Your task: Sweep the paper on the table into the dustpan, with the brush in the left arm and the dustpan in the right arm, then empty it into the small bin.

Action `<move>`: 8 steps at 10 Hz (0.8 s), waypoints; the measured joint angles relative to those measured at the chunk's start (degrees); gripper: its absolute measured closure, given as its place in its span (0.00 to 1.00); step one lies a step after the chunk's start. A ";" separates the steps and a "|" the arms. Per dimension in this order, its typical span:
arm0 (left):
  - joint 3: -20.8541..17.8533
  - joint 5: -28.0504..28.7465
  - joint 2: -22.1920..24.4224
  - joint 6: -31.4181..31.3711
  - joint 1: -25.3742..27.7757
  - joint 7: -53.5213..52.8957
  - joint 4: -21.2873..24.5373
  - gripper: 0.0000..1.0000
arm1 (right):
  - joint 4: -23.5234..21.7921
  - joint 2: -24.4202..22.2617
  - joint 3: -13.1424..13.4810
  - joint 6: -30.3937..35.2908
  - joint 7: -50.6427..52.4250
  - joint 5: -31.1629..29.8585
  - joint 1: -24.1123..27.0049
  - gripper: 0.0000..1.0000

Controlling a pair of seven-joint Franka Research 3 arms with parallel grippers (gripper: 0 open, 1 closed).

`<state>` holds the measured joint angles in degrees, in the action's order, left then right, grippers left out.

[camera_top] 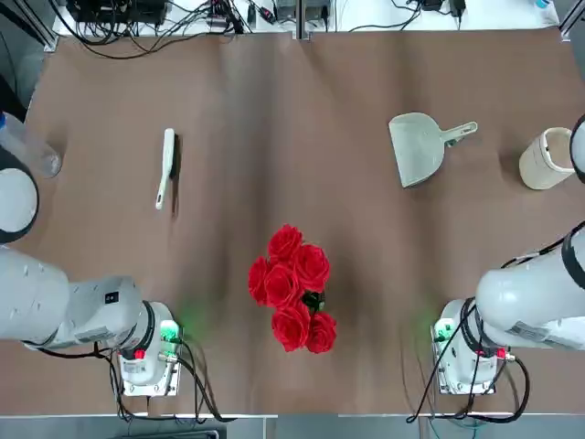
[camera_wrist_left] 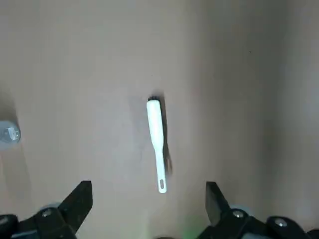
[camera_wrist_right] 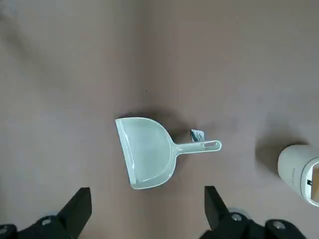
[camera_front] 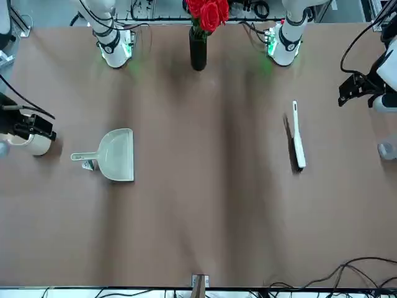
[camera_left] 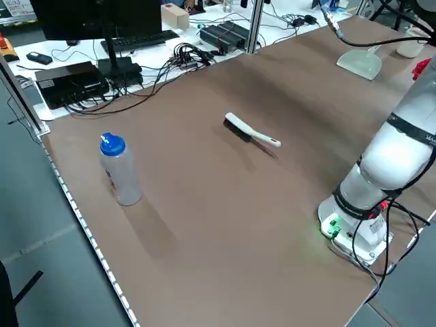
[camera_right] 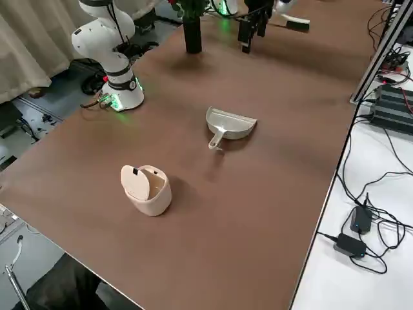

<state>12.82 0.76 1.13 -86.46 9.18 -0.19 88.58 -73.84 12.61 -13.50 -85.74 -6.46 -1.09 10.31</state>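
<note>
- Dustpan [camera_wrist_right: 147,152] lies flat on the table [camera_top: 302,137], well beyond the right gripper [camera_wrist_right: 147,214], whose fingers [camera_wrist_right: 77,206] are spread wide and hold nothing.
- Between those two fingertips and farther out, the pale grey-beige scoop shows its hollow side up; its short handle runs level across the right wrist view toward the small bin [camera_wrist_right: 299,172], and a small tag sits just beside the handle.
- In the top view the dustpan's [camera_top: 419,146] long axis runs slantwise, handle pointing toward the small bin [camera_top: 547,158] at the table's right edge; the two are apart.
- Left gripper [camera_wrist_left: 149,214] is likewise released, fingers [camera_wrist_left: 79,201] wide apart and empty, hanging above the brush [camera_wrist_left: 156,142].
- That slim cream-white brush lies between the finger lines, its long axis running straight away from them, handle end with its hanging hole nearest, bristle head farthest.
- A clear bottle [camera_left: 119,170] with a blue cap stands off to the side near the table's left edge.
- Red roses [camera_top: 294,288] in a dark vase stand between the two arm bases.
- Whether any paper lies on the table I cannot tell.
</note>
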 joint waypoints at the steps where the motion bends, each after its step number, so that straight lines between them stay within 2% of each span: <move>1: 0.00 0.00 0.00 0.00 0.00 0.00 0.00 0.00 | 0.08 -0.45 6.60 -0.81 -0.35 0.03 -5.88 0.00; 2: 0.00 0.00 0.00 0.00 0.00 0.00 0.00 0.00 | 0.12 -0.53 13.34 -1.84 -0.53 0.15 -11.75 0.00; 3: 0.00 0.00 0.00 0.00 -0.01 0.00 -0.01 0.00 | 0.12 -0.51 16.39 -2.28 -0.98 0.56 -14.17 0.00; 5: 0.00 0.00 0.00 0.00 0.00 0.00 -0.02 0.00 | 0.12 -0.51 17.79 -2.35 -1.03 1.80 -13.59 0.00; 8: 0.00 0.00 0.00 0.00 -0.02 0.00 -0.02 0.00 | 0.12 -0.51 17.79 -2.39 -1.04 2.05 -13.58 0.00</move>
<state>12.81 0.76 1.13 -86.47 9.15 -0.19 88.56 -73.72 12.10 4.28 -88.13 -7.49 0.96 -3.26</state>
